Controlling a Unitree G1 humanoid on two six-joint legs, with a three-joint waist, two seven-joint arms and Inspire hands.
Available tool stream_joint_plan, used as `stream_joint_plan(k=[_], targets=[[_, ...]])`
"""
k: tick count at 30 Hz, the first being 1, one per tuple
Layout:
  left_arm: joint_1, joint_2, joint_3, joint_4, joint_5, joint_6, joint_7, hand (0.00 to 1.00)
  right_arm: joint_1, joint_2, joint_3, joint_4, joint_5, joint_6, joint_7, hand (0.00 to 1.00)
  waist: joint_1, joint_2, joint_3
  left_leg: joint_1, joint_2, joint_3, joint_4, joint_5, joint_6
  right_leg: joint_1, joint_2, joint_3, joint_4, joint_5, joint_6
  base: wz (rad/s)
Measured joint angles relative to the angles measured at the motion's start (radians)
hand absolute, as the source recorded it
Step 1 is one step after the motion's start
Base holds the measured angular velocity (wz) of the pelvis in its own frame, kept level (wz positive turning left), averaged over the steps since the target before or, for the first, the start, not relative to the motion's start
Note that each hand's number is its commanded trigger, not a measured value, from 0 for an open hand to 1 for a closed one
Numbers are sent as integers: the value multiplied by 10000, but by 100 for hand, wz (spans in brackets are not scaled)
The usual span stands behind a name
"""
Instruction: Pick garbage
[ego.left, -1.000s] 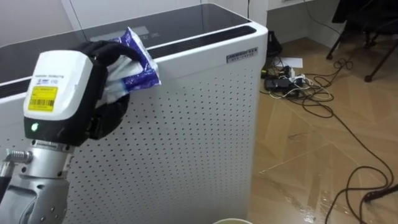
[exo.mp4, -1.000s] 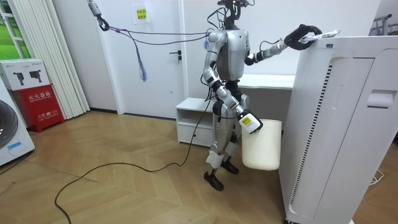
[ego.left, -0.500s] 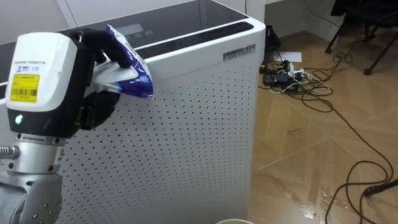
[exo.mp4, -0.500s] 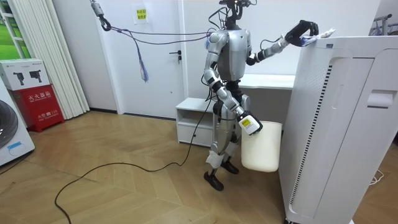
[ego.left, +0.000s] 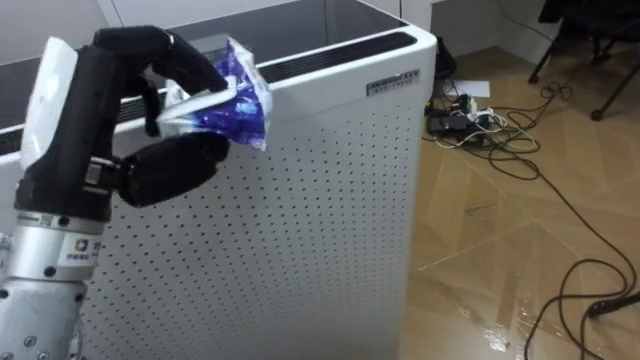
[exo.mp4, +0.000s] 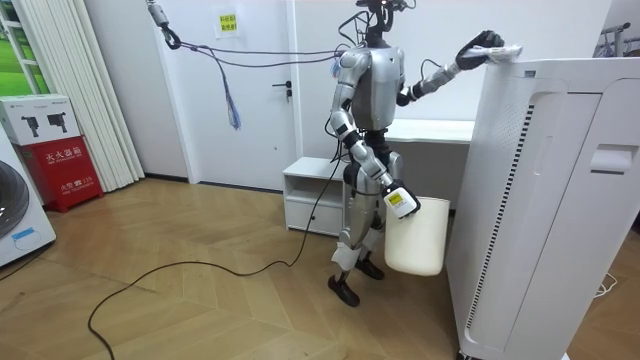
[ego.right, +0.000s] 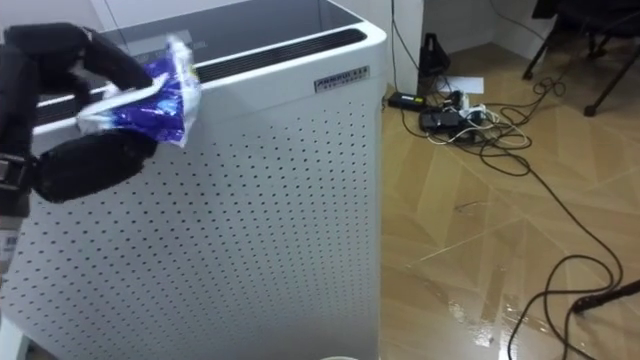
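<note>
The garbage, a crumpled blue-and-white foil wrapper (ego.left: 228, 100), is pinched in the left hand (ego.left: 95, 130), dark fingers curled over its top and thumb beneath. It hangs at the front upper edge of a tall white appliance (ego.left: 330, 200); whether it touches that edge cannot be told. The room view shows open air above the hand and the cabinet's top. A second ago the wrapper sat lower against the top and the hand's white back with its yellow label faced the camera; now the hand has rolled, showing its dark side, and the wrapper is raised. The appliance is boxy, its front finely perforated, with a glossy dark top panel. To the right lies bare wood floor (ego.left: 520, 250) with tangled black cables (ego.left: 480, 130). The right hand (exo.mp4: 399, 200) is low and holds a cream bin (exo.mp4: 417, 240)
</note>
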Motion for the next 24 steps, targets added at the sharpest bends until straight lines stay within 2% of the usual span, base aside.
stream_joint_plan(k=[1, 3, 4, 7, 11, 13, 18, 20, 21, 24], targets=[[33, 14, -150, -69, -235, 0, -270, 100, 0, 0, 5, 0, 1, -1, -2, 100, 3, 13, -8, -16, 0, -2, 14, 0, 0, -6, -1, -3, -1, 0, 0, 0], [142, 33, -833, -207, -1252, 21, -1124, 100, -3, -12, 105, -32, -8, -7, -14, 100, 10, -92, 1, -49, 16, 36, 42, 0, -1, -37, 9, 8, 11, 0, -1, -3], [142, 30, -924, -232, -1458, 21, -1322, 100, -5, -13, 148, -44, -38, -12, -20, 100, 23, -120, -2, -56, 19, 38, 48, 0, -1, -43, 12, 10, 14, 0, -1, -5], [135, 22, -979, -469, -2309, 15, -2170, 100, 4, -46, 150, -57, -180, -35, -18, 100, -22, -145, -8, -44, 18, 69, 55, 0, 0, -48, 7, 43, 33, 1, -2, -1], [135, -24, -979, -654, -2903, 9, -2833, 100, 3, -43, 149, -157, -283, -36, -17, 100, 14, -127, -20, -14, 22, 71, 54, 0, 0, -39, 16, 94, 46, 1, -2, 0], [136, -33, -979, -659, -2960, 7, -3004, 100, 4, -31, 150, -163, -289, -36, -19, 100, 40, -95, -38, -10, 21, 90, 55, 0, 0, -37, 14, 90, 47, 1, -2, 0], [374, -30, -1099, -380, -2975, 17, -3422, 100, -51, 98, 277, -167, -328, -36, -45, 100, 215, -51, -14, -183, 31, 44, 130, 0, -1, -212, -7, 6, 179, 1, -2, 1], [505, -28, -1159, -187, -2863, 29, -3594, 100, -127, 98, 374, -156, -331, -36, -25, 100, 224, -67, 13, -378, 20, -8, 248, 0, -1, -355, -24, -27, 212, 1, -2, 10], [508, -28, -1258, 124, -2854, 21, -3663, 100, -273, 104, 460, -23, -330, -56, -30, 100, 239, -67, 102, -461, 4, -74, 307, 1, 0, -382, -37, -107, 225, 1, -2, 12], [544, -14, -1741, 1272, -2841, 24, -3623, 100, -736, 84, 935, 442, -309, -119, -134, 100, 238, -51, 136, -964, -3, -184, 550, 1, 0, -763, -27, -168, 324, 21, -34, 14]])
